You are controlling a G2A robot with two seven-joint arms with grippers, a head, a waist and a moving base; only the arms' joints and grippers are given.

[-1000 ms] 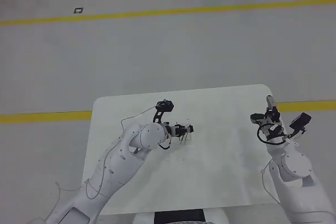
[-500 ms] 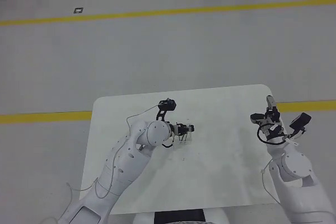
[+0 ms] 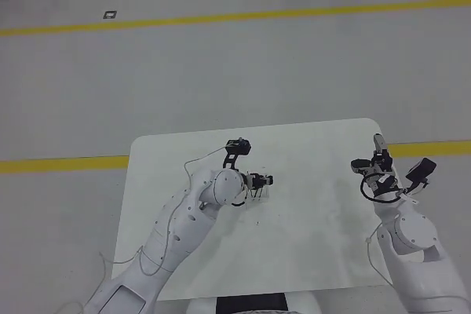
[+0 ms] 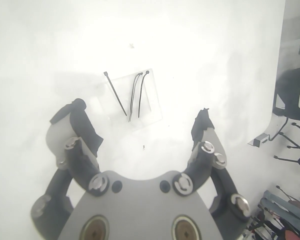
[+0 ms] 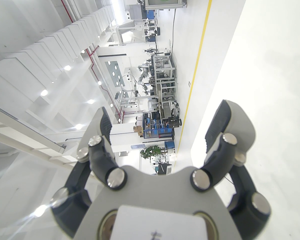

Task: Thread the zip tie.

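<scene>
My left gripper (image 4: 140,116) wide open, empty, by zip ties (image 4: 136,93) on clear sheet (image 4: 153,96) mid-tabletop. My right gripper (image 5: 163,116) wide open, empty, at right edge.

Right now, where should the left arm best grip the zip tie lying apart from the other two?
Probably mid-strap, from above, jaws across it: the lone zip tie lies flat and straight, with clear space beside it, away from the curved pair.
</scene>
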